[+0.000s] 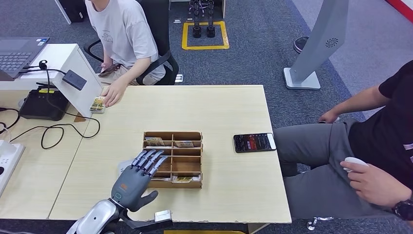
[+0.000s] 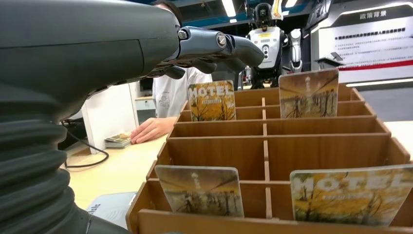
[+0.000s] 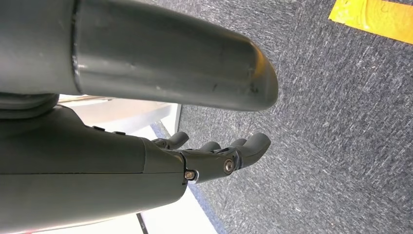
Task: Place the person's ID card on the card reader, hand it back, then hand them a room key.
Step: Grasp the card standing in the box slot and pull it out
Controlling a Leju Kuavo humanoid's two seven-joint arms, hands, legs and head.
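Note:
A wooden card box stands mid-table with hotel key cards upright in its slots. My left hand hovers flat at the box's near left corner, fingers stretched over its edge and holding nothing. The left wrist view looks along the box past my fingers, with key cards in the near and far rows. The pale card reader lies on the table beside the box. A small black device sits on a white stand at far left. My right hand hangs over the carpet, empty.
A seated person rests a hand beside a small stack of cards near the white stand. A phone lies right of the box. Another person sits at the table's right edge. Cables and a laptop are at left.

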